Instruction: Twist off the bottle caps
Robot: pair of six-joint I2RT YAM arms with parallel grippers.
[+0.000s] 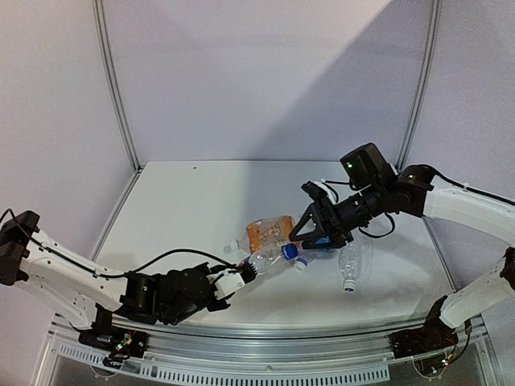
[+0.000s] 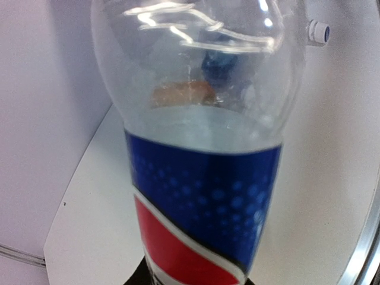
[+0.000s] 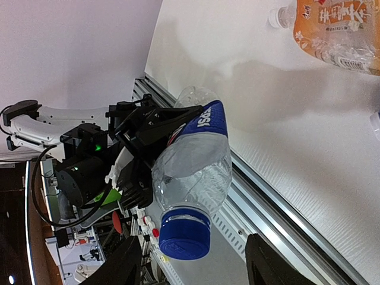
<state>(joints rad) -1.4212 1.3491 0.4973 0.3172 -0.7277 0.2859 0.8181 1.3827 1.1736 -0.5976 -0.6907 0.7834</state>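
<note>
Top view: the left tool (image 1: 244, 276) clamps the base of the clear plastic Pepsi bottle with blue label (image 1: 265, 261), near the white desk (image 1: 185, 209) front edge. Left wrist: that bottle fills the frame. Right wrist: the right tool (image 3: 195, 249) gapes wide, straddling the round blue screw cap (image 3: 185, 234), untouched.

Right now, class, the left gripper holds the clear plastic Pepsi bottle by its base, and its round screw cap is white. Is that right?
Not quite: the round screw cap is blue, not white, as the right wrist view shows. The left gripper does hold the clear plastic Pepsi bottle by its base.
</note>
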